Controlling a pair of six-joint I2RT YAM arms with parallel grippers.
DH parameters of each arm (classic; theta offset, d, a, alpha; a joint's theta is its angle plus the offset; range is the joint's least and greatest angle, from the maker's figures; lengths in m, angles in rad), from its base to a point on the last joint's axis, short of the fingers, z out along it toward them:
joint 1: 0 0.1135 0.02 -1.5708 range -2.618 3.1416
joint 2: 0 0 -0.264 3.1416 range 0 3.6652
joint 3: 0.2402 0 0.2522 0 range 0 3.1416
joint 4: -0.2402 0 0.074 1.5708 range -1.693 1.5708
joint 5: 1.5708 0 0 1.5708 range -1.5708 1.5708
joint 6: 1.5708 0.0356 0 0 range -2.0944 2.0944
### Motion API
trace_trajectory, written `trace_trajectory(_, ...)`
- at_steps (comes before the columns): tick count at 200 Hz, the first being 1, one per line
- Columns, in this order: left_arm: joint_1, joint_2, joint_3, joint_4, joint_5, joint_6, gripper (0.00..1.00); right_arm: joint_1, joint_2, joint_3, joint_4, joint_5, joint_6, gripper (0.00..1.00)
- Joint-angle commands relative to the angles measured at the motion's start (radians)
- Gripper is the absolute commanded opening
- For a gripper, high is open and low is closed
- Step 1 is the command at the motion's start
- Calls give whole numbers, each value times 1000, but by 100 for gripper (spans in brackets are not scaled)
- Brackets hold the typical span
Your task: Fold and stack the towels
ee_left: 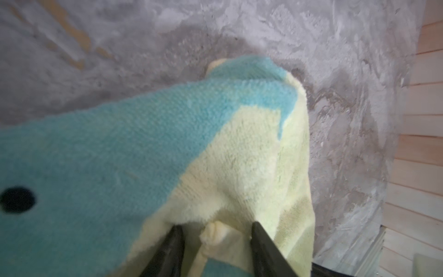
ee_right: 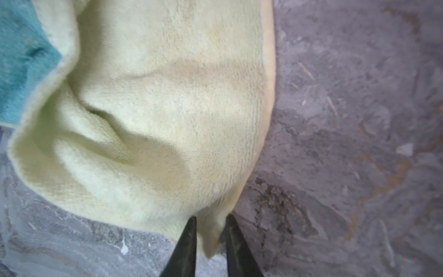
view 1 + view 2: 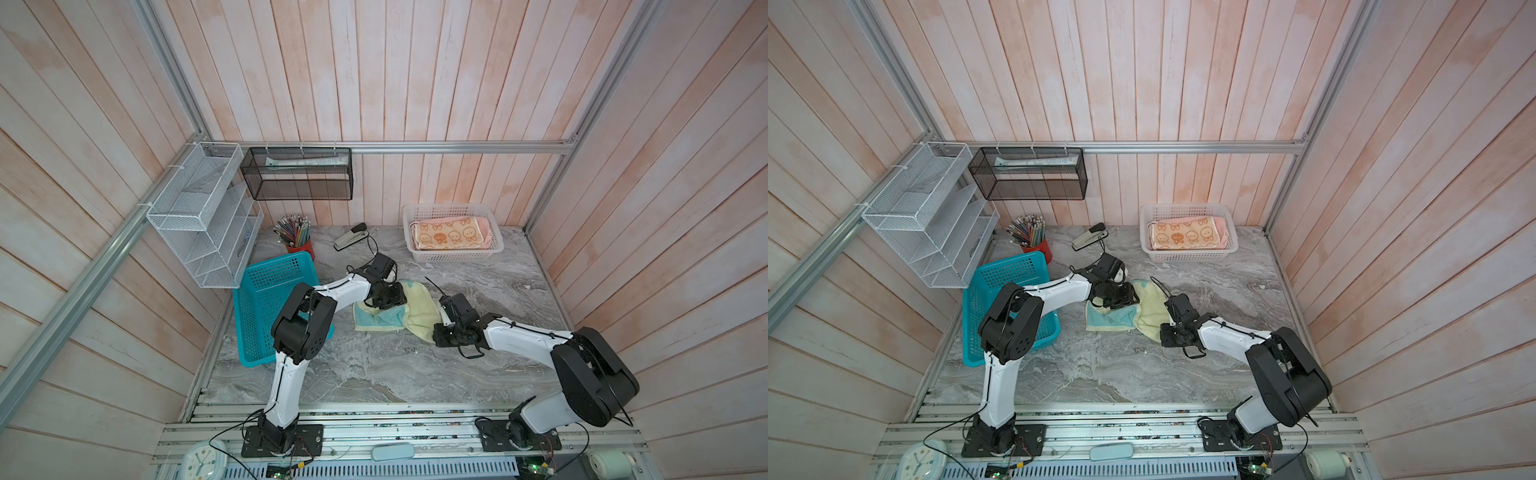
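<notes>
Bunny towel [image 3: 449,235] lies folded in the white basket [image 3: 457,256]. Yellow towel [image 3: 422,309] is left to fold. The right pincer [image 2: 211,218] pinches its corner. The left pincer [image 1: 215,226] sits around a bump, and I cannot tell if it holds.

Top views: left gripper [image 3: 385,300] fingertips hidden beneath its own wrist, which also covers part of yellow towel [image 3: 420,312]. Pink towel [image 3: 484,228] mostly buried under bunny towel [image 3: 446,236]. Teal basket [image 3: 259,291] corner behind left arm [image 3: 303,324]. Wrist views: towel blurred, edges cropped

Teal basket [image 3: 261,291], stapler [image 3: 350,238], pencil cup [image 3: 301,249].
</notes>
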Motion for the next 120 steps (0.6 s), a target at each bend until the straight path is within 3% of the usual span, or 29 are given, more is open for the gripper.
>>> trace_trajectory(1, -11, -55, -19, 13, 33, 24, 22, 4, 1, -31, -61, 15, -9, 9)
trace_trajectory(21, -9, -152, -58, 8, -7, 47, 0, 5, -16, -25, -58, 15, -16, 0)
trace_trajectory(62, -17, -397, -187, -5, -93, 114, 0, 4, -67, 1, -104, 30, -38, 0)
trace_trajectory(92, -82, -619, -426, 59, -193, 126, 23, 3, -114, -26, -128, 29, -34, 0)
trace_trajectory(120, -184, -802, -652, 124, -204, 62, 27, 1, -136, -79, -125, 20, -22, 0)
